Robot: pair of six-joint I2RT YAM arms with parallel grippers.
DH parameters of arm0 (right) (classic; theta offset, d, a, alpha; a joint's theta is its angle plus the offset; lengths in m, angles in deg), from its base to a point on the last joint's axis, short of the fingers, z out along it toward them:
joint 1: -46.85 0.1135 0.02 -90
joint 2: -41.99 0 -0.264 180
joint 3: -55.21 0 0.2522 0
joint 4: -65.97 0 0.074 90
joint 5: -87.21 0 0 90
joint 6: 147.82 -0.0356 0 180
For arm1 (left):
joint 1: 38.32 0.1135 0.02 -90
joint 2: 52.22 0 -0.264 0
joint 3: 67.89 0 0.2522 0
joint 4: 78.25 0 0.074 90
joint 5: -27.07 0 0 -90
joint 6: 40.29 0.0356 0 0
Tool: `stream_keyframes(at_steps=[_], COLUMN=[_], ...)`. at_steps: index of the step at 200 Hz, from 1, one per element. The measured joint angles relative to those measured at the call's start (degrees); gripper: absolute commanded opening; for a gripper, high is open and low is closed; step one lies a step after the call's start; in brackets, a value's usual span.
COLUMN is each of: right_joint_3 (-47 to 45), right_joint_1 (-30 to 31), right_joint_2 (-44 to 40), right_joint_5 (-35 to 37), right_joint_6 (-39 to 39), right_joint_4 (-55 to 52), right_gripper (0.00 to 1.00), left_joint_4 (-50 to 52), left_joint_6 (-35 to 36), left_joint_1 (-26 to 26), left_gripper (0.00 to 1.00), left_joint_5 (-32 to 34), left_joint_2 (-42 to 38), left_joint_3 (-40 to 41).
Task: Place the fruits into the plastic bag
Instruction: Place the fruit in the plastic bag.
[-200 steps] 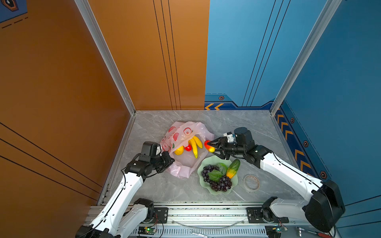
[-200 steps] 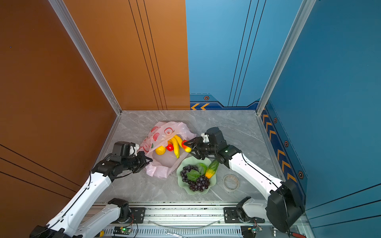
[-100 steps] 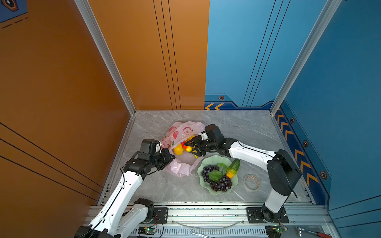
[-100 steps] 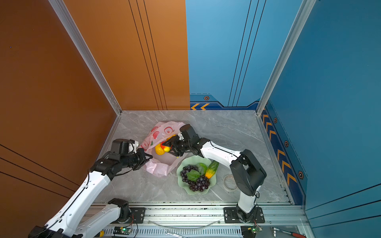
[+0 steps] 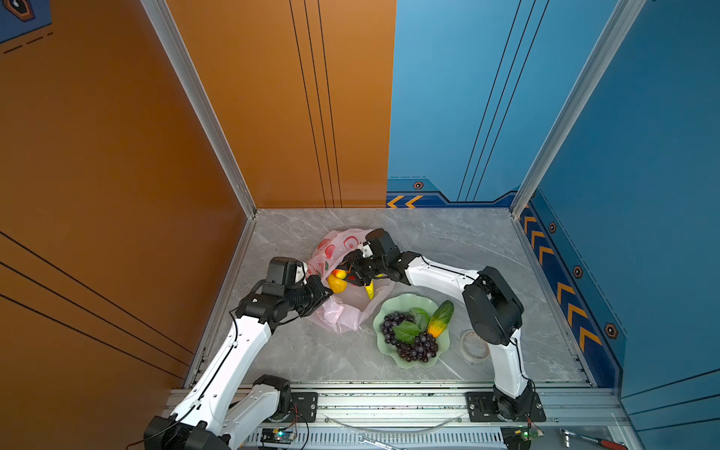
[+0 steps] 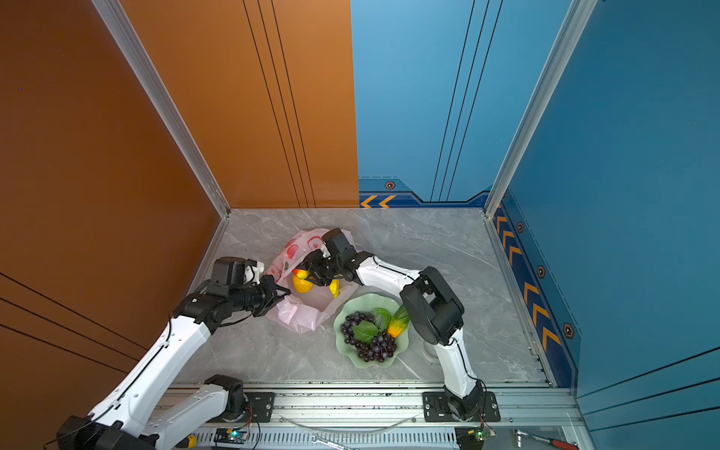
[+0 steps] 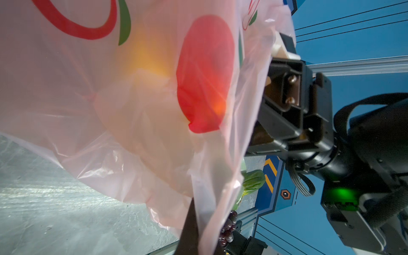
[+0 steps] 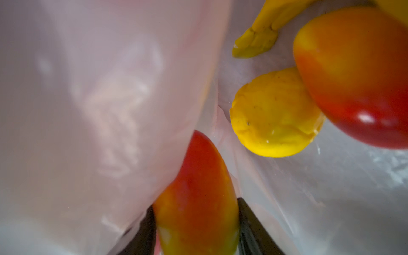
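- The right gripper (image 5: 343,273) reaches into the mouth of the plastic bag (image 5: 339,316). Its two black fingers (image 8: 254,229) are partly closed on a red-yellow mango (image 8: 196,198).
- The left gripper (image 5: 321,291) is pinched fully closed on the bag's near edge and holds that side lifted off the table (image 5: 296,350).
- The bag lies on the left half of the table, pale pink with red prints, its opening facing the right arm.
- Inside it, just beyond the held mango, lie a bumpy lemon (image 8: 273,114), a second mango (image 8: 357,77) touching the lemon, and the banana bunch (image 8: 256,42).
- Just beside the bag stands a pale green plate (image 5: 410,364) holding purple grapes (image 5: 409,341) and a green-orange oblong fruit (image 5: 441,317).
- A clear tape roll (image 5: 475,345) lies on the plate's far side from the bag.
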Motion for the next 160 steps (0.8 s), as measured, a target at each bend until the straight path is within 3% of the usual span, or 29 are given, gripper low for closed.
stream_keyframes(at_steps=[54,130,160], right_joint_3=[8.57,24.02,26.14], right_joint_1=[0.24,2.03,2.36], right_joint_2=[7.80,12.35,13.97], right_joint_5=[5.25,15.13,16.37], right_joint_6=[5.62,20.26,23.54], right_joint_4=[-4.94,-19.65,-22.97], right_gripper=[0.51,0.54,0.62], left_joint_4=[-0.17,-0.46,-0.74], left_joint_6=[0.04,0.44,0.46], left_joint_1=[0.96,3.65,3.93], left_gripper=[0.00,0.00,0.00], left_joint_5=[-1.22,-2.75,-3.10], left_joint_2=[1.53,3.87,4.57], left_joint_3=[-0.04,-0.70,-0.74])
